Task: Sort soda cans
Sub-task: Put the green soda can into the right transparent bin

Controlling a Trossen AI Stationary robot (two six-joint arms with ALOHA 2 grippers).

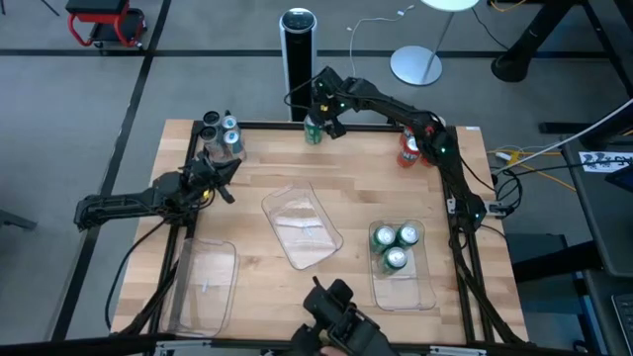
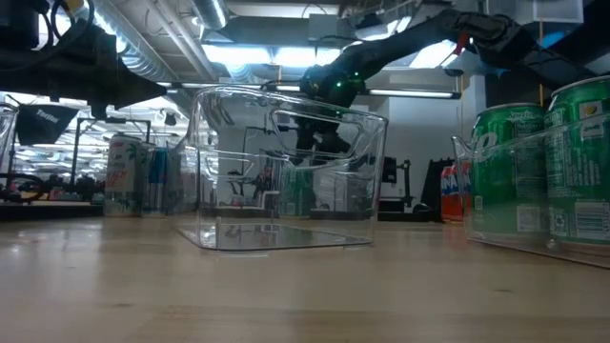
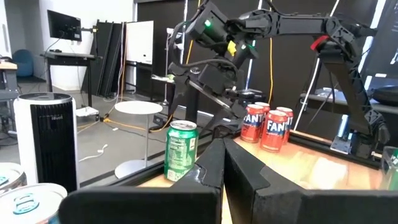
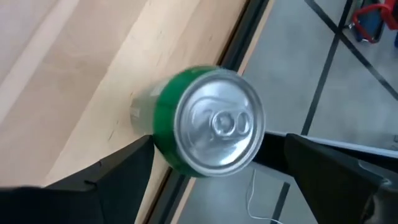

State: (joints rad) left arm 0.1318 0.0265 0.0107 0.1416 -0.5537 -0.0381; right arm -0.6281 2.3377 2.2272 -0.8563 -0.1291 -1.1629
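A green soda can (image 1: 314, 130) stands upright at the table's far edge; it also shows in the right wrist view (image 4: 211, 124) and the left wrist view (image 3: 181, 149). My right gripper (image 1: 322, 111) is open just above it, a finger on either side (image 4: 208, 146), without touching. Three green cans (image 1: 395, 244) stand in the right clear tray (image 1: 420, 287). Red-and-white cans (image 1: 408, 148) stand at the far right, and silver/black cans (image 1: 222, 133) at the far left. My left gripper (image 1: 227, 182) is shut and empty just near of the silver/black cans (image 3: 222, 155).
An empty clear tray (image 1: 302, 225) lies askew at the table's middle, and another (image 1: 205, 287) lies at the near left. A tall black-and-silver cylinder (image 1: 297, 35) stands on the floor beyond the far edge. A dark mount (image 1: 336, 321) sits at the near edge.
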